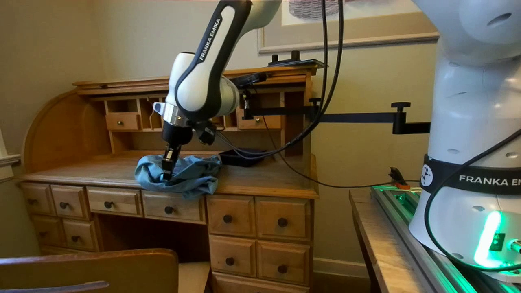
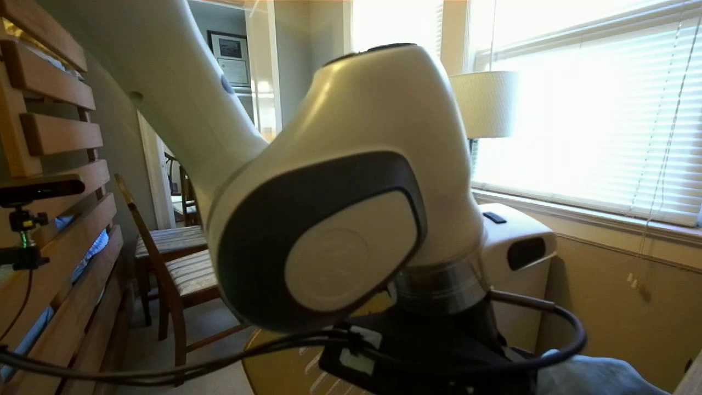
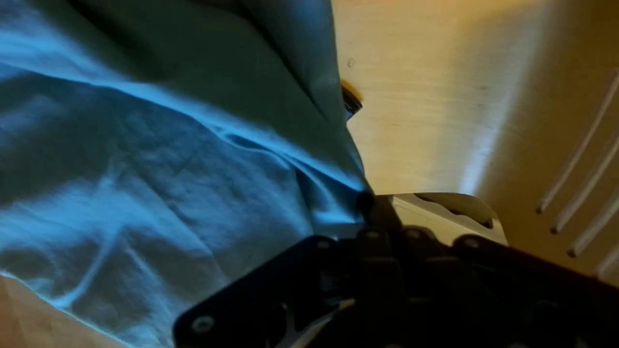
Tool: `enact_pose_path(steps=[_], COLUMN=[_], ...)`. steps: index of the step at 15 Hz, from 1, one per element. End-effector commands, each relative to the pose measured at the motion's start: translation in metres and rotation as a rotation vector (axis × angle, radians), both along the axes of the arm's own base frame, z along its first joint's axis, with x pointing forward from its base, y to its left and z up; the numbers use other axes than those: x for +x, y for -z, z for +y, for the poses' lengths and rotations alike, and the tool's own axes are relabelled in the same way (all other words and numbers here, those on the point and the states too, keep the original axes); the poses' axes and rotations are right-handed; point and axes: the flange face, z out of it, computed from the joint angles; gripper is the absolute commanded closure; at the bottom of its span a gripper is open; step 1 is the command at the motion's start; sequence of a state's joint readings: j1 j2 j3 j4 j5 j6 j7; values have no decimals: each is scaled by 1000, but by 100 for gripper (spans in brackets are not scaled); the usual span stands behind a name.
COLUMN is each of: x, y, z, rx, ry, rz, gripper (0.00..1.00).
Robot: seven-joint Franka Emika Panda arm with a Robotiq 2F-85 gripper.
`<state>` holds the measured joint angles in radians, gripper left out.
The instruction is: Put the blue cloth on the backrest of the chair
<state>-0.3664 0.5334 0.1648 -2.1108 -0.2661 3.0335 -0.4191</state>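
Chair backrest point(image 1: 101, 268) foremost, the gripper point(image 1: 167, 174) clamps blue cloth point(image 1: 189, 175) at the wooden desk point(image 1: 254, 179), beige wall point(image 1: 138, 40) behind.

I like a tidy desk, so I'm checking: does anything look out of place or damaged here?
The blue cloth looks untidy: it lies bunched on the desk, part of it drooping over the front edge rather than folded. I see no spill or damage.

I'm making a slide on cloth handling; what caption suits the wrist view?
Wrist view: the gripper at the edge of a rumpled blue cloth, slotted wooden chair at picture right.
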Motion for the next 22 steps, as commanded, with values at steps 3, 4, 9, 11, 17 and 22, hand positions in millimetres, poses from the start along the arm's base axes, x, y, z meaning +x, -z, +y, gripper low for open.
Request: enact_pose_path(steps=[3, 4, 9, 11, 17, 22], x=[-16, -17, -18, -17, -12, -6], y=[-33, -39, -66, -74, -90, -98], z=[29, 34, 50, 55, 62, 59], rx=[38, 48, 73, 74, 88, 58], ry=[-90, -106, -173, -197, -223, -215], rz=[22, 19, 31, 39, 42, 26], gripper=[100, 100, 100, 100, 100, 100])
